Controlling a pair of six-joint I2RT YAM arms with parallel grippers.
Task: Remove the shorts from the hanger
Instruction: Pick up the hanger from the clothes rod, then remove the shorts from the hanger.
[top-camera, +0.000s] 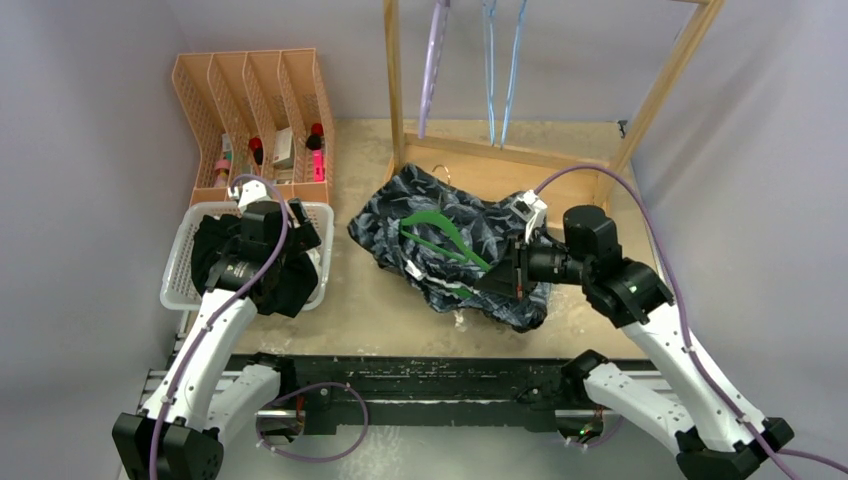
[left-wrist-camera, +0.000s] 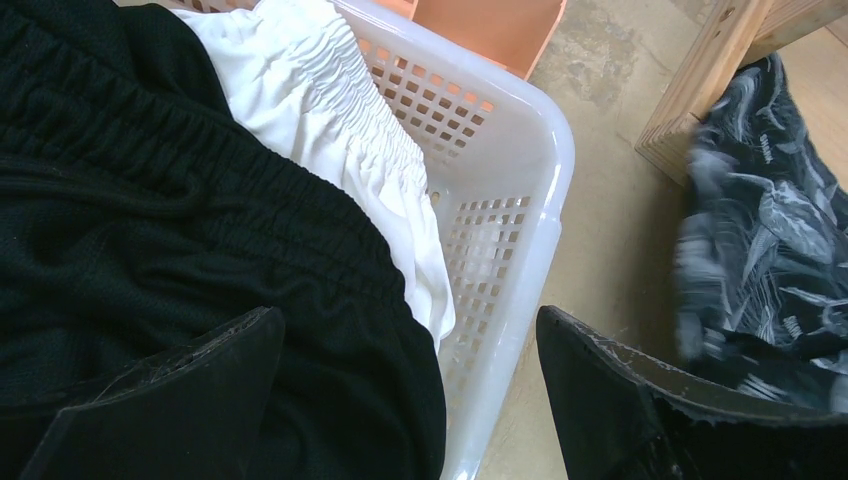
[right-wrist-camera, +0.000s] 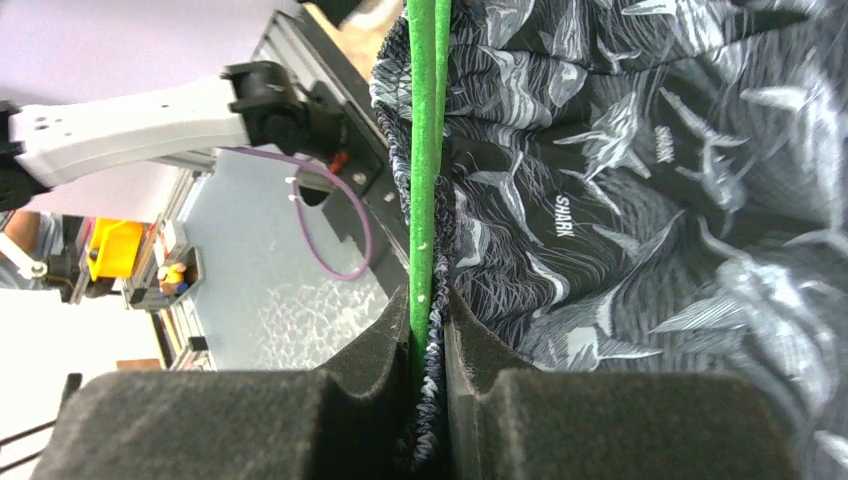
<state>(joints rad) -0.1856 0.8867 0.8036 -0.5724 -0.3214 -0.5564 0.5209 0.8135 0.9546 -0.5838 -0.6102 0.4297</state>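
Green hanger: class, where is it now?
Top view: green hanger is held up above the table with the patterned shorts on it, before the wooden rack, one end in the right gripper.

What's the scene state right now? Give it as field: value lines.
left gripper: open, over the white basket
right gripper: shut on the green hanger, waistband fabric pinched with it
patterned shorts: held up above the table in front of the wooden rack, on the hanger
basket contents: black shorts, white shorts
rack: purple hanger and blue hangers, bare
task status: patterned pair not yet off its hanger
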